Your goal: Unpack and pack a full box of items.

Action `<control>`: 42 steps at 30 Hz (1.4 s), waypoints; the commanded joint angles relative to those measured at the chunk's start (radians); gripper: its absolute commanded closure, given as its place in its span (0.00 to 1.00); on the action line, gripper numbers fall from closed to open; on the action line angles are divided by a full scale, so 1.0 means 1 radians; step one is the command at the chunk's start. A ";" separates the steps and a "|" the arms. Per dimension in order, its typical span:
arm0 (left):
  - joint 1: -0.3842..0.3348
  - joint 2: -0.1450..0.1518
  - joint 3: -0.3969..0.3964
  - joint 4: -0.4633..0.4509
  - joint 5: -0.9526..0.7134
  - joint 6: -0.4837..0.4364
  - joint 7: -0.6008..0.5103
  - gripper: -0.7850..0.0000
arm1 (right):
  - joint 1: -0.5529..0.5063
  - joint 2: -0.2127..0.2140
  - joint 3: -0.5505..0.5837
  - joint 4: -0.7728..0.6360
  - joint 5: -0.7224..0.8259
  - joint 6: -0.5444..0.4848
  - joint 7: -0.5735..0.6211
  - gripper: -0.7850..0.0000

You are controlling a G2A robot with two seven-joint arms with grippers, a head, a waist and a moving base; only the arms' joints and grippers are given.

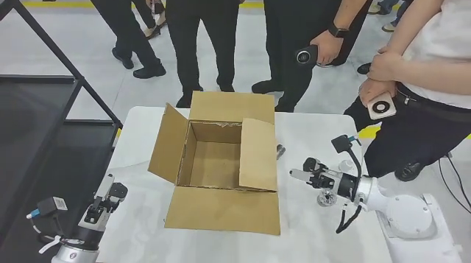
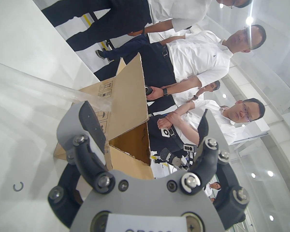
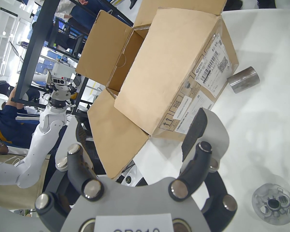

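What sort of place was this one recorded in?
Probably a robot lab or industrial demo floor: a yellow floor line, a black metal frame beside the white table, and an open brown cardboard box with a grey metal cylinder beside it.

Bright overhead lights — lens flare in left wrist view, edges warped; soft shadows.

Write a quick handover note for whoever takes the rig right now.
Left gripper: open, empty, at the table's near left edge.
Right gripper: open, empty, right of the cardboard box.
Cardboard box: open, mid-table; visible inside bare.
Metal cylinder lies by the box's right wall; round metal hub sits on the table by the right gripper.
Done: apparently unpacked.
Left: pack all the items back.
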 commanded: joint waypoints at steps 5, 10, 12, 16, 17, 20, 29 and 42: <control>0.000 0.000 0.000 0.000 0.000 0.000 0.000 0.00 | 0.001 0.000 -0.001 0.001 0.001 -0.001 0.000 0.00; 0.000 0.000 0.000 0.000 0.000 0.000 0.000 0.00 | -0.001 0.000 0.000 0.002 -0.005 -0.001 -0.007 0.00; 0.000 0.000 0.000 0.000 0.000 0.000 0.000 0.00 | -0.018 0.003 -0.002 -0.005 -0.067 -0.005 -0.048 0.00; 0.000 0.000 0.000 0.000 0.000 0.000 0.000 0.00 | -0.058 0.015 0.002 -0.058 -0.222 -0.028 -0.061 0.00; 0.000 0.000 0.000 0.000 0.000 0.000 0.000 0.00 | -0.071 0.018 0.003 -0.080 -0.269 -0.032 -0.058 0.00; 0.000 0.000 0.000 0.000 0.000 0.000 0.000 0.00 | -0.125 0.028 0.017 -0.140 -0.393 -0.042 -0.073 0.00; 0.000 0.000 0.000 0.000 0.000 0.000 0.000 0.00 | -0.262 0.046 0.040 -0.212 -0.705 0.042 -0.088 0.00; 0.000 0.000 0.000 0.000 0.000 0.000 0.000 0.00 | -0.186 0.045 -0.025 -0.009 -0.822 0.184 -0.097 0.00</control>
